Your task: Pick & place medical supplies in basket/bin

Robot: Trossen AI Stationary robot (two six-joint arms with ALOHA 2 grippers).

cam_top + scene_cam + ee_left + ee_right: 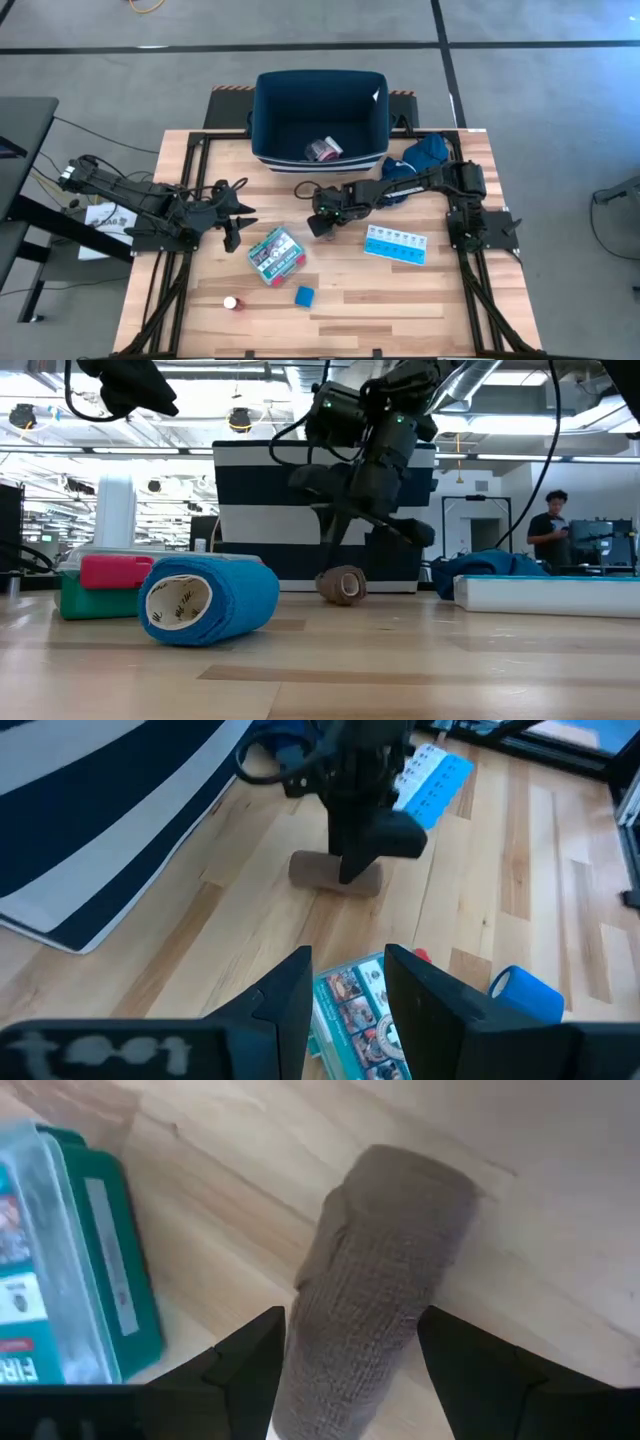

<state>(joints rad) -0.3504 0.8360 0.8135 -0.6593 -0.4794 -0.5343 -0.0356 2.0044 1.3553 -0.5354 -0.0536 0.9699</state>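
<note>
One navy bin (320, 115) stands at the far edge of the table (420, 300) and holds one pink roll (323, 150). Five supplies lie on the table: one brown bandage roll (375, 1280), one green first-aid box (276, 255), one blue bandage roll (304, 295), one light blue pill organizer (395, 244) and one small red-white bottle (231, 302). One blue cloth (420, 155) lies beside the bin. The right gripper (322, 222) hangs over the brown bandage roll with its jaws released; the roll lies on the table between the two fingers, touching neither. The left gripper (236, 215) waits at the table's left, jaws apart and empty, with the first-aid box just ahead of them.
</note>
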